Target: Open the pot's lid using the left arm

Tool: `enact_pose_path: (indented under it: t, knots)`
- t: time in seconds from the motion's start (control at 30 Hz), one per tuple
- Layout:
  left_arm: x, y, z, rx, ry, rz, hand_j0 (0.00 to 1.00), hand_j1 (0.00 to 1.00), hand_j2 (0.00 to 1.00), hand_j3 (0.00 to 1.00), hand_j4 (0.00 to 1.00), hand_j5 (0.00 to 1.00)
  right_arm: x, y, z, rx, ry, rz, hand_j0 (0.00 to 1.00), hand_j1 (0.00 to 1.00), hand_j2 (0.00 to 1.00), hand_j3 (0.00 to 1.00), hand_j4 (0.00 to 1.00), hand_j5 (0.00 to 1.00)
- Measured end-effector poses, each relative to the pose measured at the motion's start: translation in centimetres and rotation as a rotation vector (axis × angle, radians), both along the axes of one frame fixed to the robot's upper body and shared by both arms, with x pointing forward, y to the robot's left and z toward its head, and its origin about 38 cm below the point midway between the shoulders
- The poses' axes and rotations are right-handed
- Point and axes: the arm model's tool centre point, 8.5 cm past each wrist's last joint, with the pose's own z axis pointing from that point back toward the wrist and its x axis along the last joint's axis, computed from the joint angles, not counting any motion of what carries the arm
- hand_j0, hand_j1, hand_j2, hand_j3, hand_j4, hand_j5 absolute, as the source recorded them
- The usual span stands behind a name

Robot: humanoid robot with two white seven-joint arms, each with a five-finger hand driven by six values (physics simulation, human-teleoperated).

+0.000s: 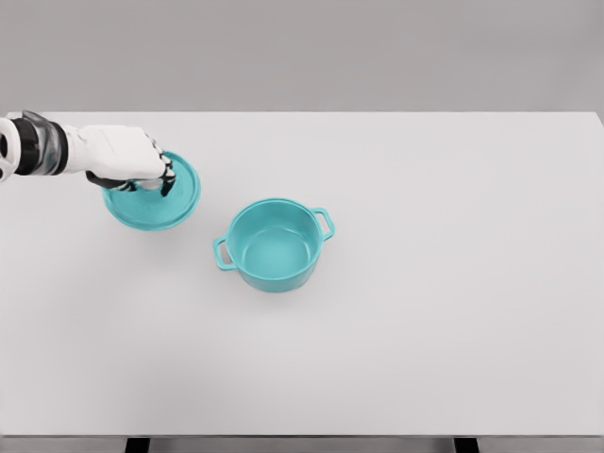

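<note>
Left of the open pot (275,244), the left robot hand (142,165) grips the lid (160,203) from above.

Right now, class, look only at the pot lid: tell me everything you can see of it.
The lid is a round, teal disc with a smooth, glossy look. It is off the pot and held up and to the left of it above the white table, apart from the pot. The left hand covers its middle, fingers curled there; the knob is hidden.
</note>
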Motion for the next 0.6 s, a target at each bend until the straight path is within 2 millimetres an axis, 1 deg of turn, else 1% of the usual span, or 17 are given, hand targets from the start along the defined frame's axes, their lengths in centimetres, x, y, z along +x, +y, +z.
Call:
enact_pose_path:
  t: [0.03, 0.27, 0.37, 0.4, 0.53, 0.6]
  knots:
    - [0.2, 0.3, -0.1, 0.001, 0.001, 0.01, 0.99, 0.99, 0.99, 0.99, 0.99, 0.99, 0.0, 0.0, 0.0, 0.0, 0.0, 0.0, 1.0, 1.0, 1.0, 1.0, 1.0, 1.0]
    - [1.3, 2.5, -1.0, 0.001, 0.027, 0.095, 1.0, 1.0, 1.0, 1.0, 1.0, 1.0, 0.0, 0.0, 0.0, 0.0, 0.0, 0.0, 1.0, 1.0, 1.0, 1.0, 1.0, 1.0]
    - [1.6, 3.3, -1.2, -0.029, 0.05, 0.128, 1.0, 1.0, 1.0, 1.0, 1.0, 1.0, 0.0, 0.0, 0.0, 0.0, 0.0, 0.0, 1.0, 1.0, 1.0, 1.0, 1.0, 1.0]
    - [1.8, 3.8, -1.2, -0.049, 0.063, 0.151, 1.0, 1.0, 1.0, 1.0, 1.0, 1.0, 0.0, 0.0, 0.0, 0.0, 0.0, 0.0, 1.0, 1.0, 1.0, 1.0, 1.0, 1.0]
    - [3.0, 8.0, -1.9, -0.12, 0.117, 0.303, 1.0, 1.0, 1.0, 1.0, 1.0, 1.0, 0.0, 0.0, 0.0, 0.0, 0.0, 0.0, 1.0, 1.0, 1.0, 1.0, 1.0, 1.0]
    - [3.3, 9.5, -2.2, -0.134, 0.128, 0.356, 1.0, 1.0, 1.0, 1.0, 1.0, 1.0, 0.0, 0.0, 0.0, 0.0, 0.0, 0.0, 1.0, 1.0, 1.0, 1.0, 1.0, 1.0]
